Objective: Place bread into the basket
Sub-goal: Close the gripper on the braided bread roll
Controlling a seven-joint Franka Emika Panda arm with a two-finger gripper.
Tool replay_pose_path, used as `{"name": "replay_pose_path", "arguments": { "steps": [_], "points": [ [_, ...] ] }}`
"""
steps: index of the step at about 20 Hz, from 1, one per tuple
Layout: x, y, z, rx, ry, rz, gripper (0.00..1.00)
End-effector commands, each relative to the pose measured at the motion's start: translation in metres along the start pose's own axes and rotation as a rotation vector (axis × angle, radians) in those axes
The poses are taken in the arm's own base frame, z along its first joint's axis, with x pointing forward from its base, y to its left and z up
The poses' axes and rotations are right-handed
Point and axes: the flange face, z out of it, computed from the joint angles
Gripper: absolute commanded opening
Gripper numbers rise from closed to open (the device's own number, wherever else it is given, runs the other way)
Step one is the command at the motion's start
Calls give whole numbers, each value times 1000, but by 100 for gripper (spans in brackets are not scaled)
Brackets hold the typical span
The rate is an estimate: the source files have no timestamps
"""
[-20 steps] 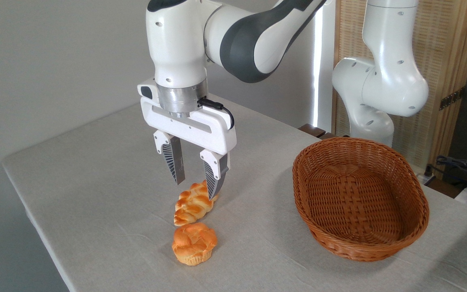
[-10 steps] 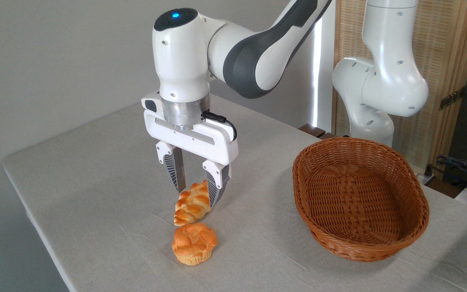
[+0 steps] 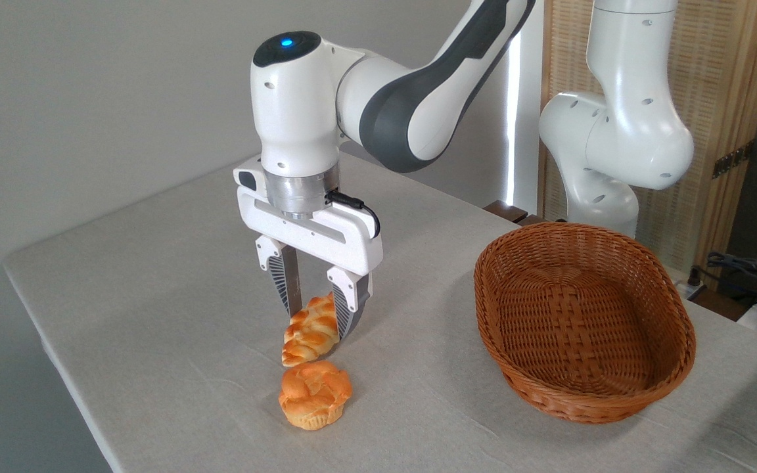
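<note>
The gripper (image 3: 318,319) is straddling the bread (image 3: 311,330) with wide-open fingers, mid-table, well apart from the basket (image 3: 582,315).

The white arm reaches in from two o'clock, its grey-banded elbow link sloping down toward the wrist, which turns and points straight down at six o'clock. A blue light glows on the wrist's top cap. The gripper (image 3: 318,320) hangs vertical below the silver flange, its two ribbed fingers (image 3: 284,287) parted (a black cable loops at the flange's three o'clock side).
</note>
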Motion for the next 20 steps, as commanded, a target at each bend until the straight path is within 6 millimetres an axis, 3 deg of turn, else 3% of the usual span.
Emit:
{"name": "replay_pose_path", "arguments": {
  "steps": [1, 3, 4, 14, 20],
  "points": [
    [-1, 1, 13, 7, 15, -4, 42],
    [-1, 1, 14, 5, 12, -1, 14],
    [-1, 1, 14, 6, 11, 6, 10],
    [-1, 3, 12, 5, 8, 28, 10],
    [1, 1, -36, -18, -19, 32, 12]
  ]
}}
